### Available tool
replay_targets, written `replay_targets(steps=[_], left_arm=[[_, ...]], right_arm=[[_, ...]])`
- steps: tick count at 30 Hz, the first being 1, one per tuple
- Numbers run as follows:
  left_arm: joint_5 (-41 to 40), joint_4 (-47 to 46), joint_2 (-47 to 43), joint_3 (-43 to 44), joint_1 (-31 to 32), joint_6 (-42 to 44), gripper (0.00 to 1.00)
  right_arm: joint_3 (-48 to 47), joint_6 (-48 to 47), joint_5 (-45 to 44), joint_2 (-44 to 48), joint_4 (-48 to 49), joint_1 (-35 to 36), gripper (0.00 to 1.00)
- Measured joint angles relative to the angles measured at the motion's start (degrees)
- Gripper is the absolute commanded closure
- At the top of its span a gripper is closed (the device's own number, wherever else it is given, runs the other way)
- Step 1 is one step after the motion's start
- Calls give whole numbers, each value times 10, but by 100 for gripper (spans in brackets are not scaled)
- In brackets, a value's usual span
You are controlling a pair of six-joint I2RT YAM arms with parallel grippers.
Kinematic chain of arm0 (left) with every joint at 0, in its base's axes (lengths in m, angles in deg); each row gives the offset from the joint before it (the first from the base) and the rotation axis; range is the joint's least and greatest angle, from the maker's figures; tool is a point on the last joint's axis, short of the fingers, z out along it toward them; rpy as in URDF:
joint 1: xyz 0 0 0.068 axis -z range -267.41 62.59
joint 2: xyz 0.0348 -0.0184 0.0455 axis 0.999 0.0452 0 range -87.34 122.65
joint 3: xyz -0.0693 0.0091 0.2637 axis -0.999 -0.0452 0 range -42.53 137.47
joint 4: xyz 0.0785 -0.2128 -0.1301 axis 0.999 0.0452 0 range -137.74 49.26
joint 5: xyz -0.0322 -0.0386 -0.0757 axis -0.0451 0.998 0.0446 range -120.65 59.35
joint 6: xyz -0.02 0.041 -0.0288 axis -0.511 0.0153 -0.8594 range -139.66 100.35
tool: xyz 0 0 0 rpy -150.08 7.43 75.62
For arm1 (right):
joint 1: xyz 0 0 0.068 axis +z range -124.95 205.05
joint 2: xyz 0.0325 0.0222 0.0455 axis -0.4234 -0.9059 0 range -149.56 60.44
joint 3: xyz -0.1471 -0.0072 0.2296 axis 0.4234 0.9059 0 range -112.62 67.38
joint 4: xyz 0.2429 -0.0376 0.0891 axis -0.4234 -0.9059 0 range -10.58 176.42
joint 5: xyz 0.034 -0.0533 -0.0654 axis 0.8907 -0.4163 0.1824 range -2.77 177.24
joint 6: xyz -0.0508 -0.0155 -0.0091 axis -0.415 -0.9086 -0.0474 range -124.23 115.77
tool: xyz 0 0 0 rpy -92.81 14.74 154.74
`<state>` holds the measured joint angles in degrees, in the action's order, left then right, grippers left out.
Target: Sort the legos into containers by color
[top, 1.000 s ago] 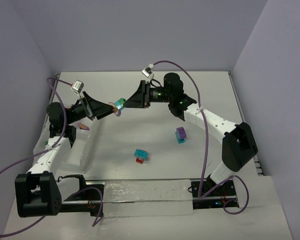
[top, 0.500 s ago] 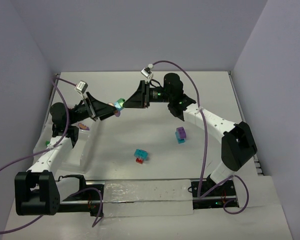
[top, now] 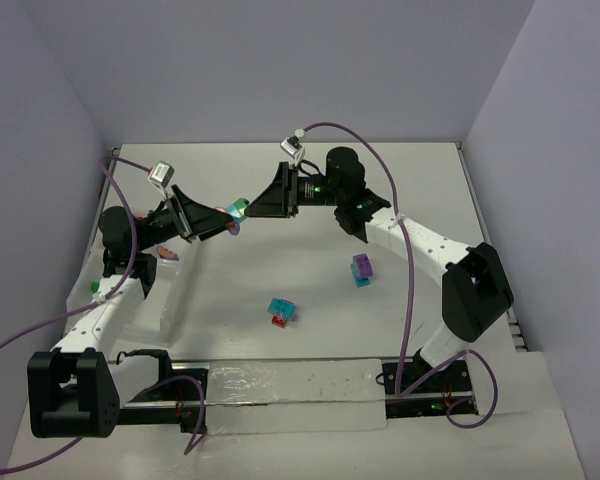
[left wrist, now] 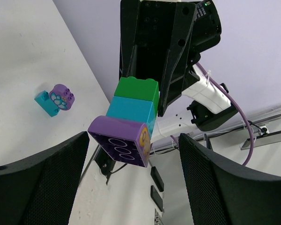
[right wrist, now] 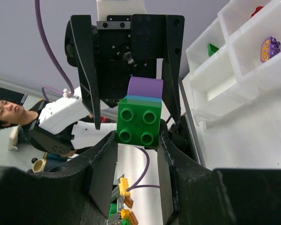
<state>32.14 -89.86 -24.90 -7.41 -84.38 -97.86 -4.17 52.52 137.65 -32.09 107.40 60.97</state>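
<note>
My right gripper (right wrist: 137, 138) is shut on the green brick (right wrist: 138, 119) at one end of a three-brick stack (top: 239, 208), held in the air over the table's back left. The stack runs green (left wrist: 138, 89), cyan (left wrist: 131, 112), purple (left wrist: 118, 140). My left gripper (left wrist: 132, 137) faces it. Its fingers (left wrist: 51, 173) stand wide on either side of the purple end, with gaps on both sides. In the top view the left gripper (top: 223, 220) and right gripper (top: 252, 207) meet tip to tip. The clear tray (right wrist: 225, 75) holds a purple brick (right wrist: 269, 49), a green one (right wrist: 212, 48) and a red one (right wrist: 257, 9) in separate compartments.
Two pairs lie on the table: purple on cyan (top: 362, 269) and cyan on red (top: 281, 311). The tray (top: 170, 295) sits along the left side under the left arm. Walls close in the table on the left, back and right.
The left gripper has edged in around the purple end of the stack and its fingers stand a little closer together. The right gripper still holds the stack in nearly the same place.
</note>
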Motion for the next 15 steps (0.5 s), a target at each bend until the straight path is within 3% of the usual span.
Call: replay_targets(steps=[5,11,14,15], left_arm=[[0,7,-1,0,1,8,18],[0,14,-4,1,5,11,31],[0,18,-5,1,5,13,47],[-1,22,-5,1,5,14,61]], right_arm=[[0,0,0,-4,0,2,86],[0,4,3,-13,3,3,86],[0,7,10,-14,11,3,86],[0,9,12,-15,15,4,86]])
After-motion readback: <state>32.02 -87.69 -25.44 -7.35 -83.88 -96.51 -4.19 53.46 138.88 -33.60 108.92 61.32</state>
